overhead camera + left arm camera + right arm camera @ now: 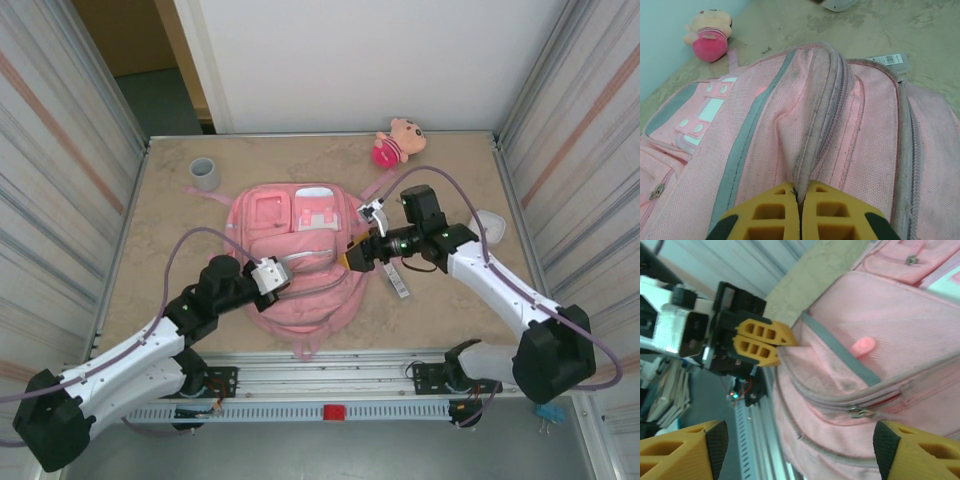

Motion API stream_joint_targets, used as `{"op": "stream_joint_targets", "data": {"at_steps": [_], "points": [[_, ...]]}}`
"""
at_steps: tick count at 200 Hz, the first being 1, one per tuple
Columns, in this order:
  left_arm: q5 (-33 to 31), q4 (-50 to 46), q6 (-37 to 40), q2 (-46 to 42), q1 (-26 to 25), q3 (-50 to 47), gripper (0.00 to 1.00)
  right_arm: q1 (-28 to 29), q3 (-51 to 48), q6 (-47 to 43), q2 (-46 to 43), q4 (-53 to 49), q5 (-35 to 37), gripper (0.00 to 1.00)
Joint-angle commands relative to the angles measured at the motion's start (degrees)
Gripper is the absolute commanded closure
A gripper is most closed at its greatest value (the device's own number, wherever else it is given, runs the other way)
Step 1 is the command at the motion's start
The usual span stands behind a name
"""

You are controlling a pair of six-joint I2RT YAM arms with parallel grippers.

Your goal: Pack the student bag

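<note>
Top ext. view: the student bag point(295, 250), a large soft pink fabric backpack w/ white-trimmed zips, lay flat at mid-table, front pockets up. The left gripper point(287, 273) met it on the near-left side and the right gripper point(352, 256) stood at its right edge, opposite. Judged purpose: one arm held the cloth taut so the other could work the zip line. A small pink plush doll point(398, 142) sat at the far edge, a grey cylindrical cup point(205, 174) far left, a white rounded object point(490, 225) by the right wall, and a barcoded label strip point(398, 280) just beside the bag. The bare sandy tabletop point(160, 230) on either side of the bag left room to swing; the corrugated side walls and the near metal rail point(330, 385) bounded it. Left wrist view: the left gripper point(799, 215) had its yellow fingers pressed together on a raised ridge of the bag point(840, 125), seam and zip track pinched up between them, so the fabric stood clear of the panel below. The doll point(710, 35) and the label strip point(887, 59) lay beyond, well apart. Right wrist view: the right gripper point(800, 442) had its jaws wide apart, nothing clamped, w/ the bag point(900, 315) ahead and a metal zip pull point(858, 413) near the gap, prob. the next target. The left gripper point(782, 347) showed closed on the bag's raised ridge.
</note>
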Motion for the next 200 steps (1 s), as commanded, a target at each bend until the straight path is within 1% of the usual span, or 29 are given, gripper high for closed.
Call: {"op": "stream_joint_targets", "data": {"at_steps": [1, 20, 48, 64, 78, 124, 140, 154, 165, 186, 200], "points": [[4.1, 8.5, -1.7, -2.0, 0.1, 2.0, 1.00, 0.3, 0.3, -1.3, 4.6, 4.6, 1.1, 0.22], [4.5, 9.1, -2.1, -1.4, 0.1, 2.0, 1.00, 1.4, 2.3, -2.2, 8.8, 5.1, -0.9, 0.20], [4.2, 9.6, -2.1, 0.0, 0.1, 2.5, 1.00, 2.6, 3.0, -2.3, 10.8, 3.9, -6.6, 0.24], [3.2, 9.8, -2.0, 0.6, 0.1, 2.7, 1.00, 3.2, 2.2, -2.1, 9.8, 2.3, -7.7, 0.29], [2.3, 9.5, -1.5, 1.2, 0.1, 3.0, 1.00, 3.7, 1.4, -1.9, 8.3, 1.0, -8.0, 0.36], [1.9, 8.9, -0.9, 1.1, 0.2, 3.7, 1.00, 4.4, 0.2, -0.9, 5.0, -0.7, -5.1, 0.58], [1.8, 8.5, -1.0, 0.7, 0.2, 3.8, 1.00, 4.4, 0.0, -0.5, 4.7, -0.7, -4.2, 0.58], [1.7, 8.3, -0.9, 0.6, 0.2, 3.9, 1.00, 4.6, -0.2, -0.2, 4.5, -0.7, -2.2, 0.54], [1.7, 8.1, -0.9, 0.6, 0.2, 4.0, 1.00, 4.5, -0.4, 0.1, 4.4, -0.6, -0.7, 0.55], [1.6, 7.8, -0.9, 0.6, 0.2, 4.4, 1.00, 4.4, -0.6, 0.7, 4.2, -0.6, 1.4, 0.69], [0.7, 7.7, -1.1, 0.8, 0.2, 4.6, 1.00, 4.4, -1.2, 1.5, 3.1, -0.2, 2.4, 0.75]]}}
